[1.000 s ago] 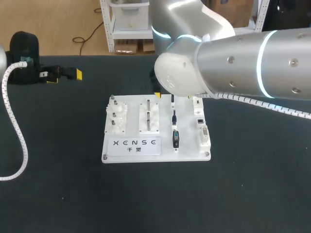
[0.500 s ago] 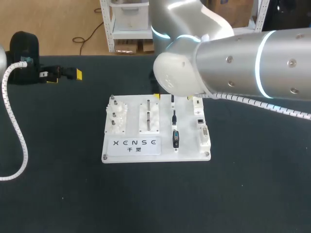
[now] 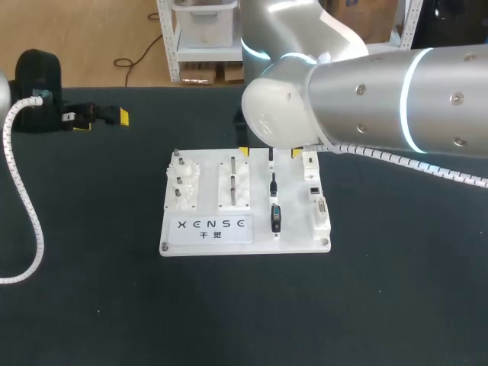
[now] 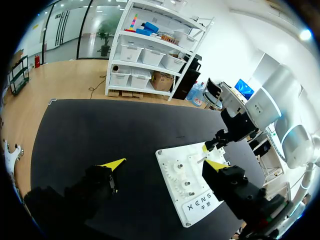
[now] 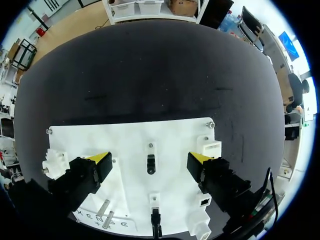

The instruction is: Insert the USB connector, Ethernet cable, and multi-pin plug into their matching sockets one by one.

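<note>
Right wrist view shows my right gripper (image 5: 149, 161) spread wide and empty, straddling the small black USB connector (image 5: 151, 164) near the white plastic board's (image 5: 125, 135) far edge (left gripper (image 4: 166, 164) open too); closing off-centre could knock it askew.

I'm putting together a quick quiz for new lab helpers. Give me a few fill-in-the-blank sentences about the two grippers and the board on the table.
The right gripper hangs above the board with its fingers ____.
The left gripper is off the board, over the bare table, and holds ____.
The table is black, and the board's colour is ____.
Missing words: open; nothing; white.
</note>
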Robot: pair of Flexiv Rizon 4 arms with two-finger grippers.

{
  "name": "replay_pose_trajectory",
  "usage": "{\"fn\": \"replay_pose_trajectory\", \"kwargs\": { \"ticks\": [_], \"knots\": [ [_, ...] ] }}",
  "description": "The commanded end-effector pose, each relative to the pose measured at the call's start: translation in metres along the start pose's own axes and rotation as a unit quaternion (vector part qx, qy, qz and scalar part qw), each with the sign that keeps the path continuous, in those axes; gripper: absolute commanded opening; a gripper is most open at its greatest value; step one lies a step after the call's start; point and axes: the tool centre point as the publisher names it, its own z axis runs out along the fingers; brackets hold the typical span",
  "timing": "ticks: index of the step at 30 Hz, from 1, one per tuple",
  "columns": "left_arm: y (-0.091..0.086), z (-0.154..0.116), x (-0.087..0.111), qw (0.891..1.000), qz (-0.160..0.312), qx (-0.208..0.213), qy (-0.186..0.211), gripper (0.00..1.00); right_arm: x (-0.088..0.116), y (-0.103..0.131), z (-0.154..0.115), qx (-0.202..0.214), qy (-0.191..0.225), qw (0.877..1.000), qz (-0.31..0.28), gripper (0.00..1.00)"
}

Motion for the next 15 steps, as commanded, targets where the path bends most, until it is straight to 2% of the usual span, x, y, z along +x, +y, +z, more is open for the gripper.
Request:
{"fn": "replay_pose_trajectory", "kwargs": {
  "ticks": [1,2,3,5,15],
  "knots": [
    [0.0,0.0,0.0,1.0,0.0,0.0,0.0,1.0,0.0008,-0.0028,0.0002,-0.006,0.002,1.0,0.001,1.0],
    [0.0,0.0,0.0,1.0,0.0,0.0,0.0,1.0,0.0006,-0.0036,0.0004,-0.007,0.003,1.0,0.001,0.75],
    [0.0,0.0,0.0,1.0,0.0,0.0,0.0,1.0,0.0005,-0.0043,0.0005,-0.008,0.003,1.0,0.002,0.63],
    [0.0,0.0,0.0,1.0,0.0,0.0,0.0,1.0,0.0002,-0.0055,0.0008,-0.012,0.005,1.0,0.003,0.49],
    [0.0,0.0,0.0,1.0,0.0,0.0,0.0,1.0,-0.0001,-0.0085,0.0016,-0.02,0.011,1.0,0.005,0.36]
  ]
}}
